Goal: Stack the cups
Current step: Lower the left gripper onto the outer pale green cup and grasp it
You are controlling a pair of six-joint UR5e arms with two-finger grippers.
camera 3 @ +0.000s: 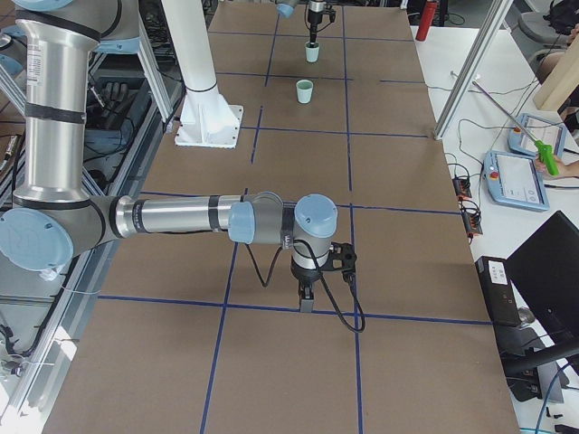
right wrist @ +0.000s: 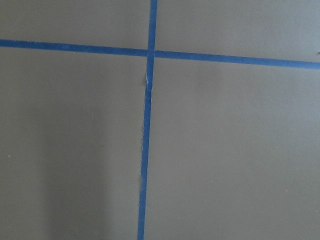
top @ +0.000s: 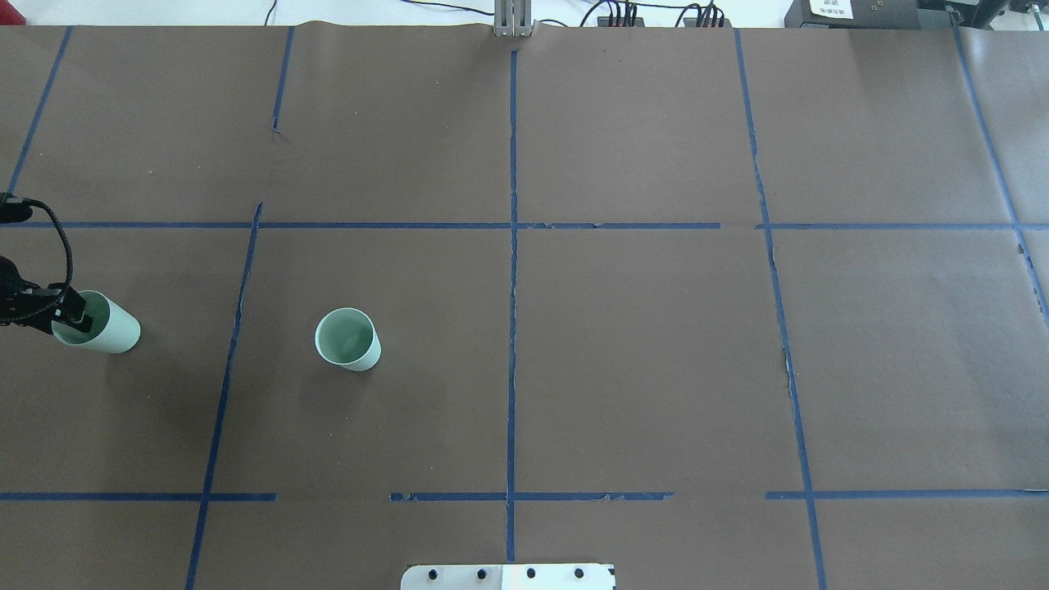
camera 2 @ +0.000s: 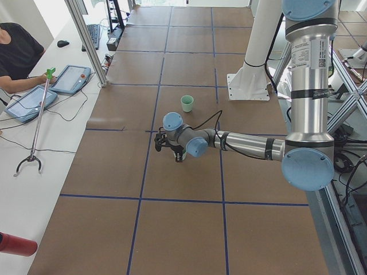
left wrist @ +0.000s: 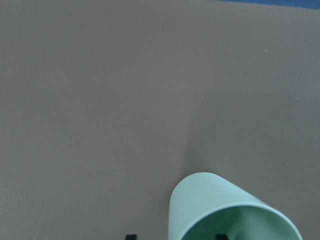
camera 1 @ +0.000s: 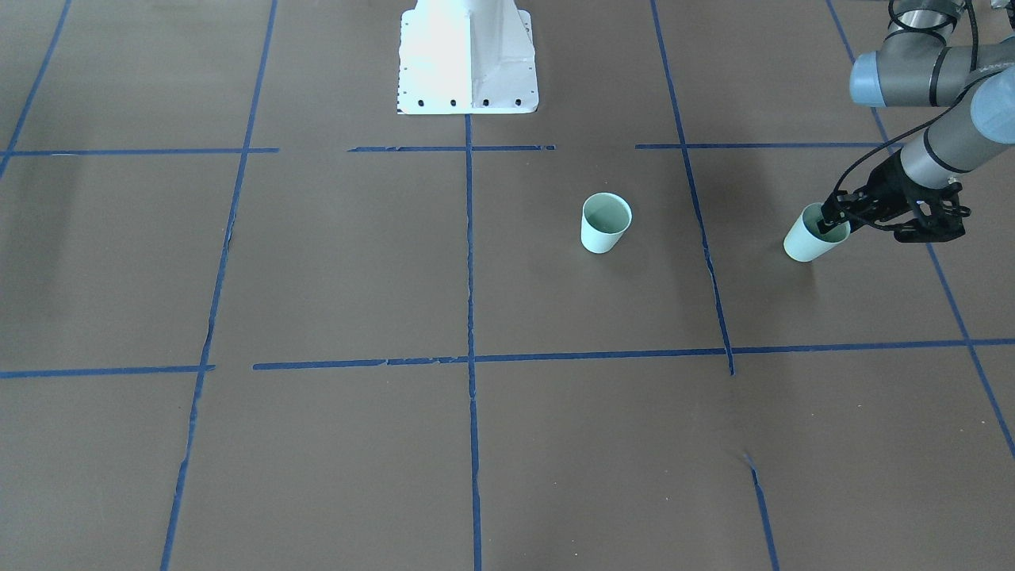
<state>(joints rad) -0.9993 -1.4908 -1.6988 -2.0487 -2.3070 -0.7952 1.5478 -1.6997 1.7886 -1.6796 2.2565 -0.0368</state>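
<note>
the left gripper (camera 1: 834, 220) is at the rim of the outer cup (camera 1: 802, 244), which sits far out toward the robot's left end of the table (camera 1: 333, 270), beyond a blue tape line (camera 1: 698, 214). in the overhead view most of that gripper is cut off by the picture's edge; only a dark finger reaching into the cup's mouth shows. the left wrist view catches just the fingertips (left wrist: 131, 236) at its bottom edge: one outside the cup's wall, the other inside the mouth. the wall stands between them and brown table shows between the outer tip and the wall, so the jaws read as apart, straddling the wall rather than pinching it. the cup's near rim is cut off there. whether its base touches the table or hangs just above is hard to make out, and its lean in the wide views may be only camera angle.

the free cup (camera 1: 607, 224) stands upright, mouth up, well apart from the outer cup, between the central tape line and the one beside the outer cup.

the right gripper (camera 3: 308, 304) appears only in the right side view, pointing down high above the table near a tape crossing; its fingers are too small there, and its own wrist view shows only tape and table, so i cannot tell how its jaws stand.
</note>
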